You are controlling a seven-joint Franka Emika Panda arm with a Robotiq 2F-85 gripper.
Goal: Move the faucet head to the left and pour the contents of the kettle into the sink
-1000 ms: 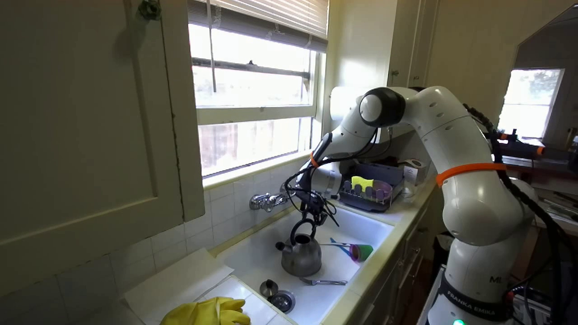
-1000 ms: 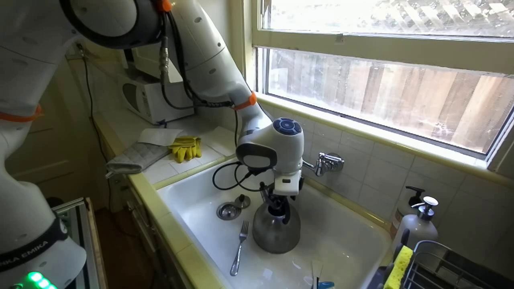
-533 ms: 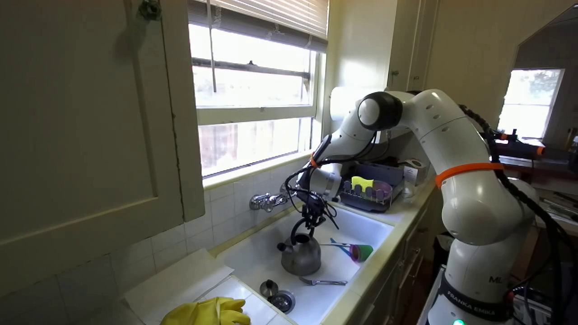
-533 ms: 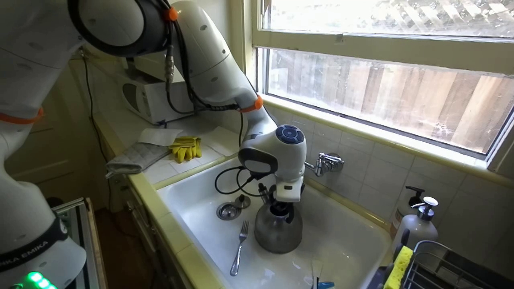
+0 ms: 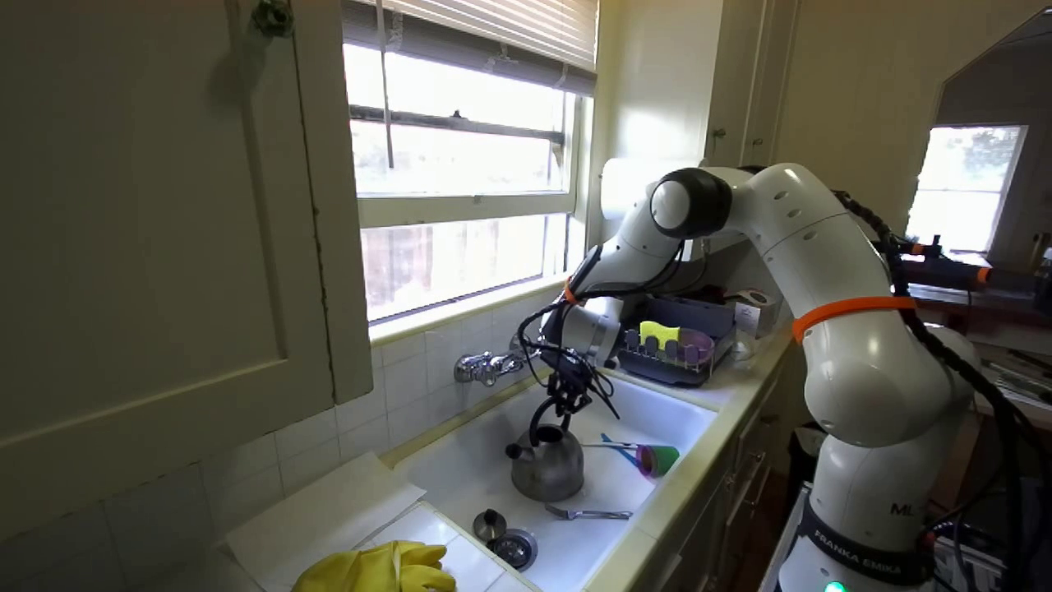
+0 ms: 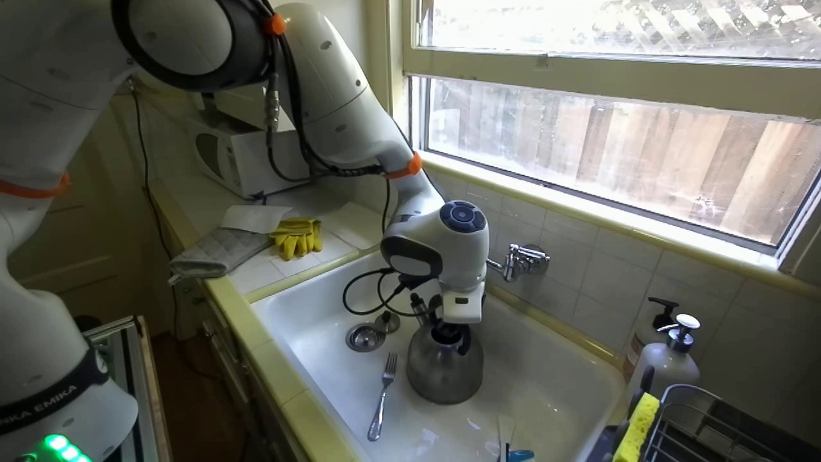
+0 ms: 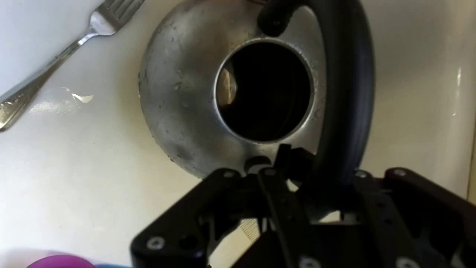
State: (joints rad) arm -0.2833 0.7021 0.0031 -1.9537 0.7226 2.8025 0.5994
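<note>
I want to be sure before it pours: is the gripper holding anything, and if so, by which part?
The gripper holds the kettle by its dark arched handle, on the stretch away from the spout.

- The chrome faucet (image 6: 524,260) jutted out higher than the body of the kettle (image 6: 444,378).
- Bare sink (image 6: 548,378) floor left passing room on the kettle's faucet side.
- The gripper (image 7: 323,171), clamped on the arched handle (image 7: 349,74), took up the room above the kettle.
- A fork (image 6: 383,398) lay just beside the kettle, opposite the faucet.
- A metal drain strainer (image 5: 490,524) stood near the kettle.
- Across the kettle from it, a purple-and-green cup (image 5: 657,460) and utensils (image 5: 622,451) obstructed the floor.
</note>
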